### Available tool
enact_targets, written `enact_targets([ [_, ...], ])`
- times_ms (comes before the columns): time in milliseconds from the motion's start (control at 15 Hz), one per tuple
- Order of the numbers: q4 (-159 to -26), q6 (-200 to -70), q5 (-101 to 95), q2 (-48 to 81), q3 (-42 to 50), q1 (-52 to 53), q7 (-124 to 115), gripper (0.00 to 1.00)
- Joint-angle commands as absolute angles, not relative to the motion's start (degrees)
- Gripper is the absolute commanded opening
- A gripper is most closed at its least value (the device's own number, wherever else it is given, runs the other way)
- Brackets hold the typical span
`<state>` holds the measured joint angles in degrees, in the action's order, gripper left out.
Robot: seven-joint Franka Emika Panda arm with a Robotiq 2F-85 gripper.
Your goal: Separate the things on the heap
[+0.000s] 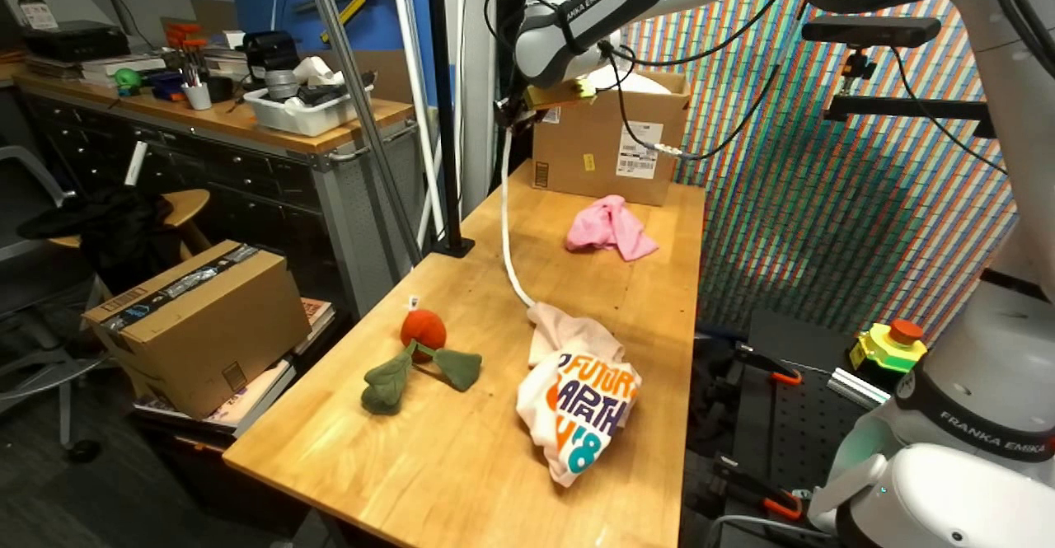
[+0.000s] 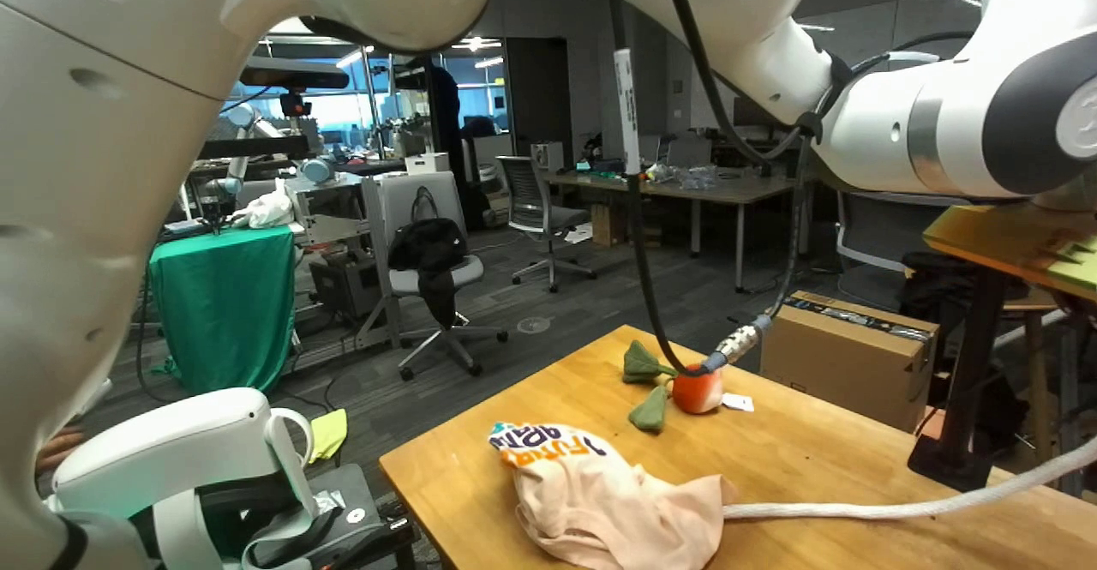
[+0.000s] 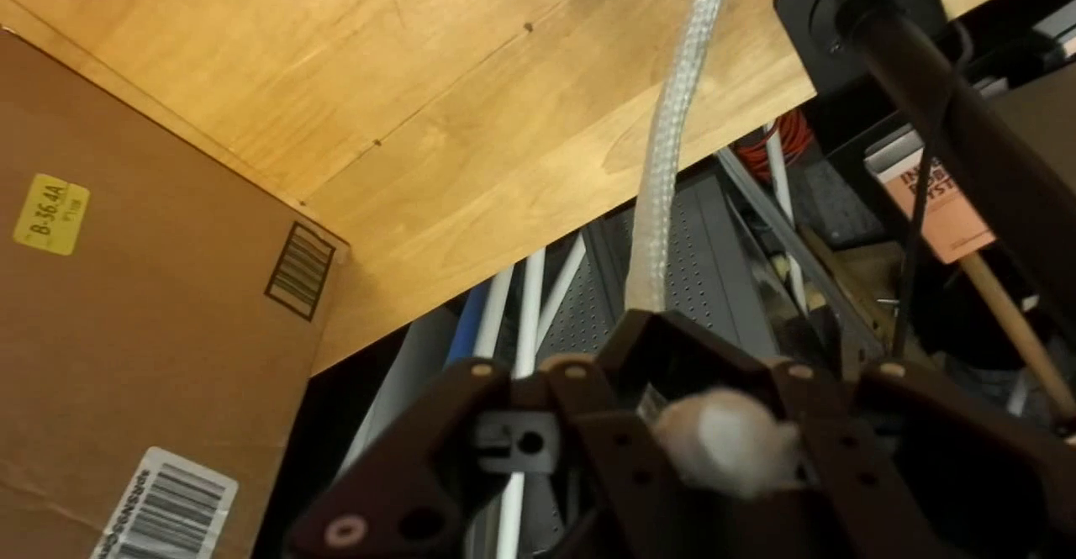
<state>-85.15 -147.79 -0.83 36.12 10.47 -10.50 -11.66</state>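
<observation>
End effector point(image 3: 658, 324) pinched on cord point(image 3: 670, 134), cord running down to bag point(image 1: 581, 408) on counter point(image 1: 461, 466), red ball point(image 1: 424, 330) touching green piece point(image 1: 387, 385), pink cloth point(image 1: 608, 228) near box point(image 1: 606, 138)

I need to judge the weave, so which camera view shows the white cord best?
The wrist view: the white cord runs close up there to the gripper shut on it, its weave clear. Both exterior views show it meeting the printed bag, with its weave harder to see.
</observation>
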Motion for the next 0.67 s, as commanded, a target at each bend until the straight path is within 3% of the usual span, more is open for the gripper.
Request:
enact_targets([
  [0,-80.6,-148.7,-1.0,38.2,13.0,-9.6,-15.8,0.03],
  [600,-78.6,-150.8,-1.9,39.1,15.4,-8.0,-20.7,0.03],
])
